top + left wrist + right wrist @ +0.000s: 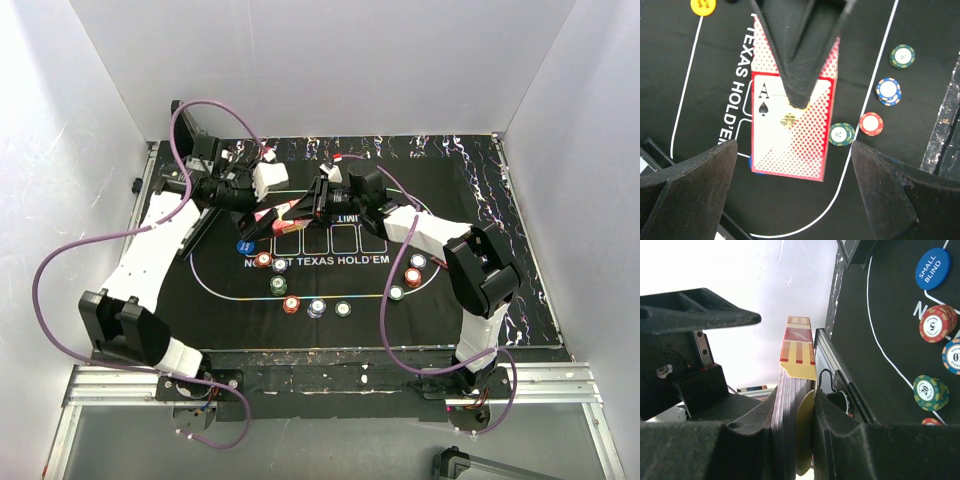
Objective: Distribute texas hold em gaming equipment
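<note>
Playing cards (805,120) are the story right now: the red-backed deck hangs above the middle of the black mat (230,300), pinched edge-on in the right gripper (796,410), whose fingers are clamped tight on both faces of the stack. From the left wrist camera we look straight down on it, with an ace of spades showing at the front. The left gripper (793,150) sits just beside the deck with its jaws spread wide and nothing in them.

Around the oval, the chips look shared out. We count three little clusters, each with a red, a blue-white and a green: one at the left by the red chip (263,260), one along the near edge by the blue-white chip (316,308), one at the right by the green chip (396,293). The blue disc (243,247) and the yellow disc (703,5) are down too.

We spot no card lying on the felt, so by our reckoning dealing is the big job left.
</note>
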